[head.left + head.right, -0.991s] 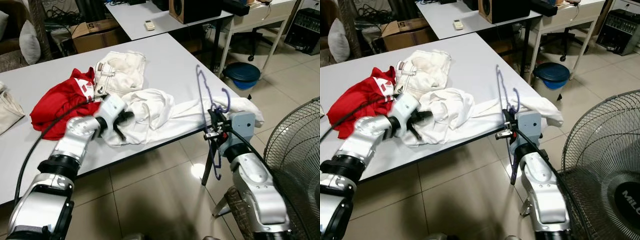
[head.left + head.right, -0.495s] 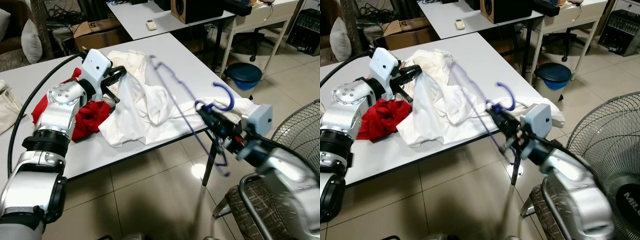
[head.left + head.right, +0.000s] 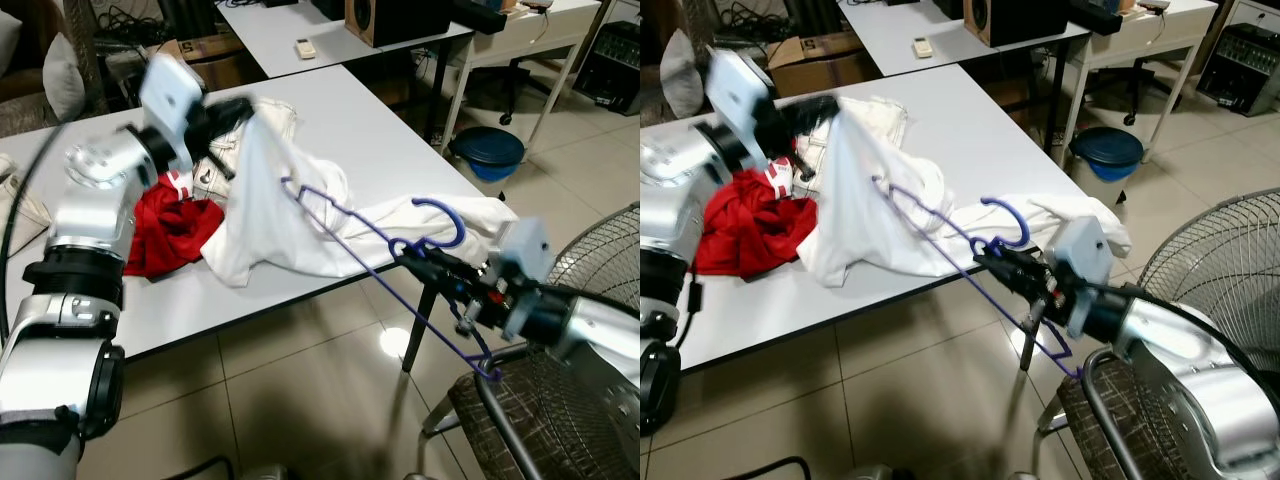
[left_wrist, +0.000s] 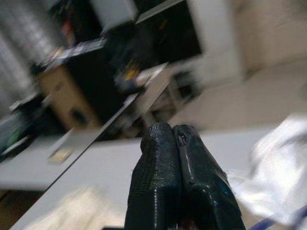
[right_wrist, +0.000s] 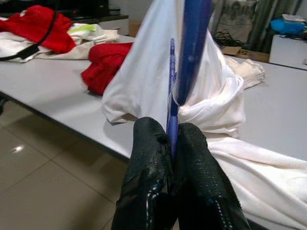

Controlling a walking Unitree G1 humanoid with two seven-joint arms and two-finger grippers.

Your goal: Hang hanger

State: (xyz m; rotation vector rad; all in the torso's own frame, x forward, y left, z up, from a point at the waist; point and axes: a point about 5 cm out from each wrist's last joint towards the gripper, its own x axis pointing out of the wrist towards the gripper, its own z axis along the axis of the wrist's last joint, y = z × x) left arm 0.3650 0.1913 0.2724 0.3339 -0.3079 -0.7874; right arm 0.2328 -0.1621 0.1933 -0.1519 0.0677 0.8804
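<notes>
Left eye view: the right gripper (image 3: 415,258), off the near corner of the grey worktop (image 3: 360,140), is clenched on the blue wire hanger (image 3: 375,235) just below its hook; the right wrist view shows the wire pinched between both fingers. The hanger reaches slantwise over the worktop edge, its far end at or just inside the hem of the white cloth garment (image 3: 270,200); which, cannot be confirmed. The left gripper (image 3: 235,108) is raised above the worktop, clamped on a bunched fold of that garment and lifting it into a peak; the left wrist view shows its fingers pressed together. A red crumpled garment (image 3: 175,222) lies beside it. Assessment: dressing the hanger is in hand. Recommended: hold the lifted fabric taut, slide the hanger arm inside the opening, avoid snagging.
</notes>
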